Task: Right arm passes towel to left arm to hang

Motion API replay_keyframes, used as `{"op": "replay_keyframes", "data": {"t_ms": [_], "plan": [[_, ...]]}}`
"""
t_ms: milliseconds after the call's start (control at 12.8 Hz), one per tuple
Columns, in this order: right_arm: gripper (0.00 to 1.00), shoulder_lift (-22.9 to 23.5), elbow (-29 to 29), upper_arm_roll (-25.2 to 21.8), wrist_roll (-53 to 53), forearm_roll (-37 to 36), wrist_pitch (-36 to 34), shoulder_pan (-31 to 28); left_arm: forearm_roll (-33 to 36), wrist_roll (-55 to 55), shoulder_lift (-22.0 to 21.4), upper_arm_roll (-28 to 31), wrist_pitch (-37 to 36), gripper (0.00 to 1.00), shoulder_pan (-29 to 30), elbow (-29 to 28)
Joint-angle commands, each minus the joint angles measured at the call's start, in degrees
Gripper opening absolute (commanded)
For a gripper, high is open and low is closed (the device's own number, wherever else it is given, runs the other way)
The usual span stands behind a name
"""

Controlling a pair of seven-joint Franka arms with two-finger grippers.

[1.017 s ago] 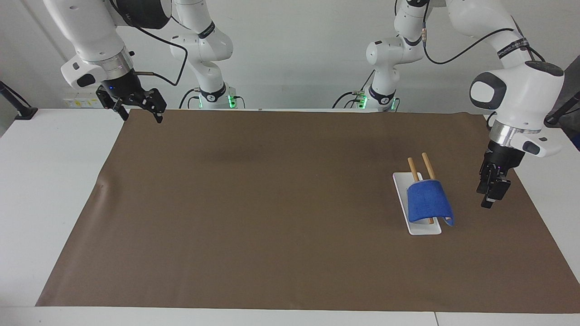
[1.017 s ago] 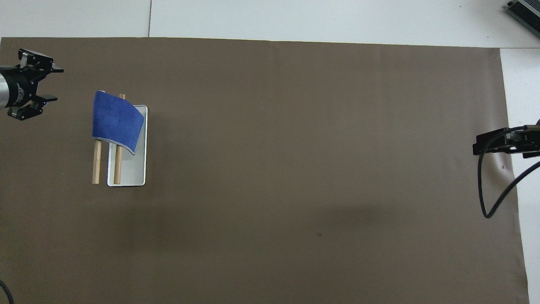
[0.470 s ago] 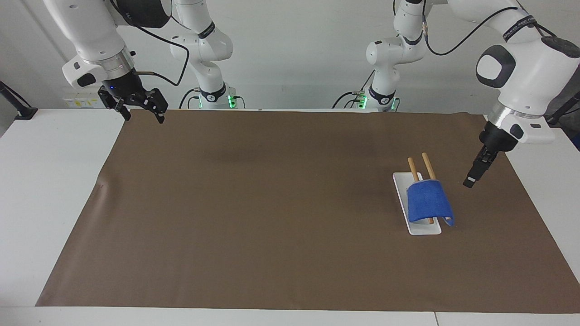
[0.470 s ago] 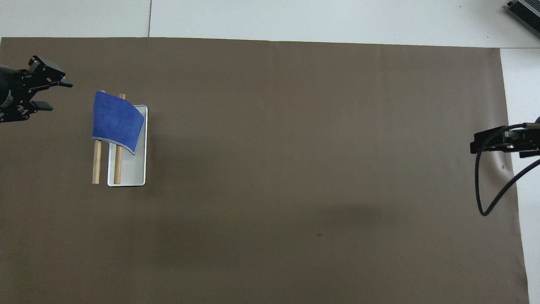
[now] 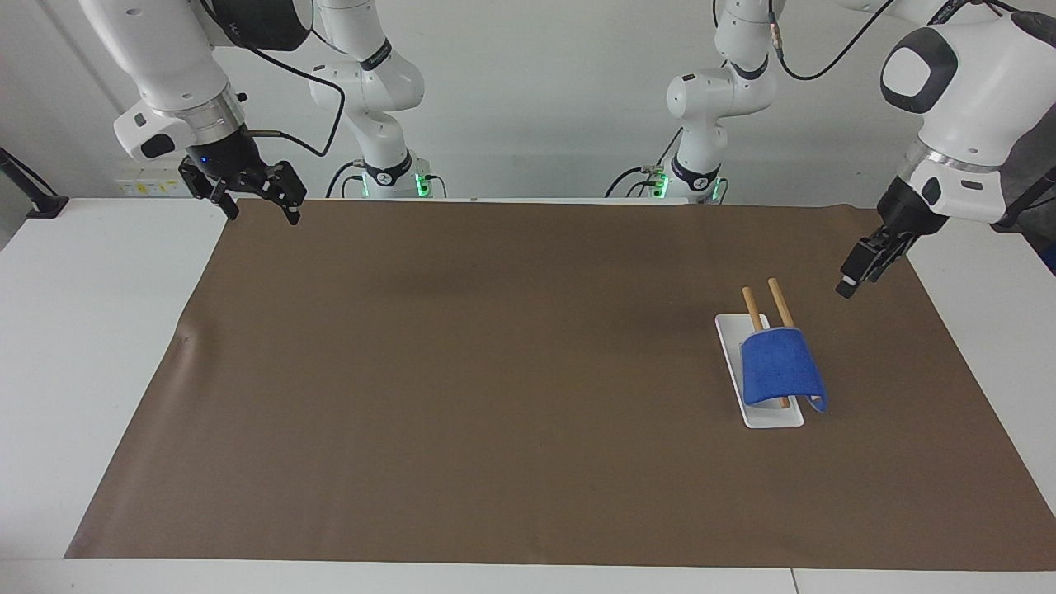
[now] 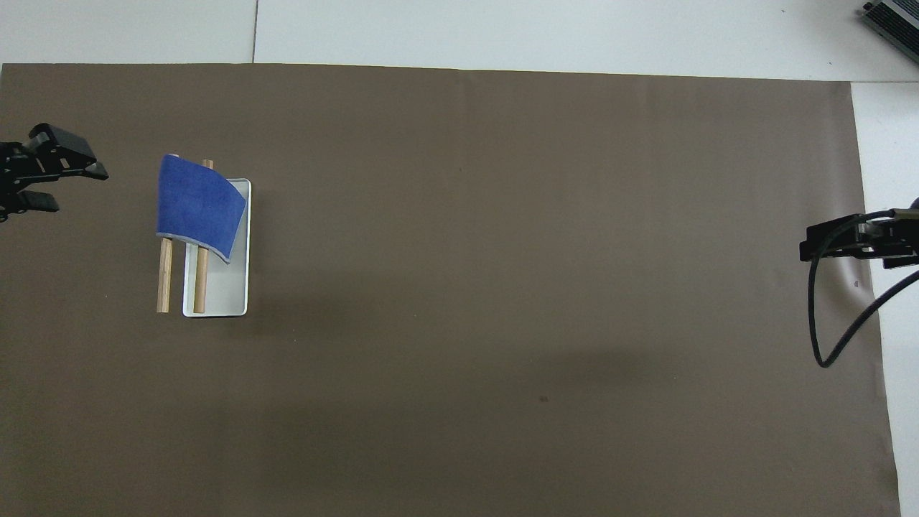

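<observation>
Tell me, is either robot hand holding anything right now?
No. The towel hangs over the wooden rods; the left gripper and right gripper are both empty, up in the air.

Towel (image 5: 780, 368) covers the farther ends of both rods (image 5: 752, 308) and the part of the tray (image 5: 729, 342) beneath it; whether the cloth's lower corner touches the mat cannot be told. In the overhead view the left gripper (image 6: 68, 183) is cut off by the left edge of the frame, its wrist unseen; the right gripper (image 6: 826, 244) is cut off at the right edge, and its fingertips are too small to tell apart there. Both arms' upper links leave the top of the facing view.
</observation>
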Motion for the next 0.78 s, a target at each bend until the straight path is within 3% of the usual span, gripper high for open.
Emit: {"op": "replay_keyframes", "data": {"t_ms": [0, 235, 470, 704], "plan": [[1.00, -0.38, -0.30, 0.38, 0.95, 1.12, 0.50, -0.25, 0.82, 6.73, -1.14, 0.21, -5.64, 0.74, -0.03, 0.49], [1.00, -0.38, -0.38, 0.38, 0.86, 1.12, 0.50, -0.34, 6.87, 10.60, -1.67, -1.19, -9.07, 0.74, -0.39, 0.58], [1.00, -0.38, -0.47, 0.38, 0.86, 1.12, 0.50, -0.34, 8.12, 14.83, -2.99, -1.64, -11.80, 0.75, -0.39, 0.76], [1.00, -0.47, -0.47, 0.38, 0.86, 1.12, 0.50, -0.34, 8.04, 14.93, -3.60, -1.73, -12.86, 0.87, -0.47, 1.28]]}}
